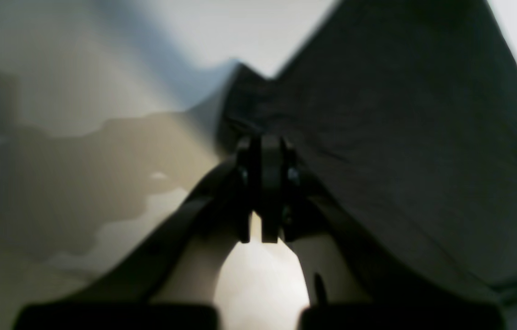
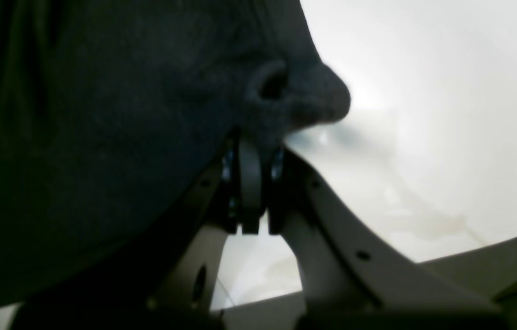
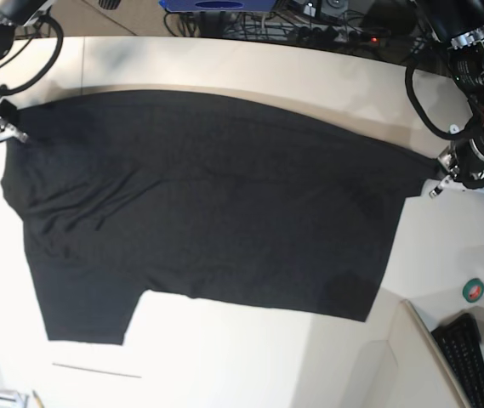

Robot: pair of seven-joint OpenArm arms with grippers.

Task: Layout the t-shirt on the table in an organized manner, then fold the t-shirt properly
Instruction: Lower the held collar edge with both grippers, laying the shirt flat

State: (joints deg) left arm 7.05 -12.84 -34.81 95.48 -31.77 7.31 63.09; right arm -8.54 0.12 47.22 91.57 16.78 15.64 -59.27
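In the left wrist view, the left tool is seen clenched on an edge of the black t-shirt, above the off-white counter. In the right wrist view, the right tool is clamped on a bunched corner of the cloth. In the base view, the shirt is stretched wide across the counter between both tools.

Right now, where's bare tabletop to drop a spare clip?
Bare table along the near edge below the t-shirt. Another free strip beyond its far hem. Crowded: both shirt ends, pinched by the right gripper and left gripper, plus the keyboard corner.
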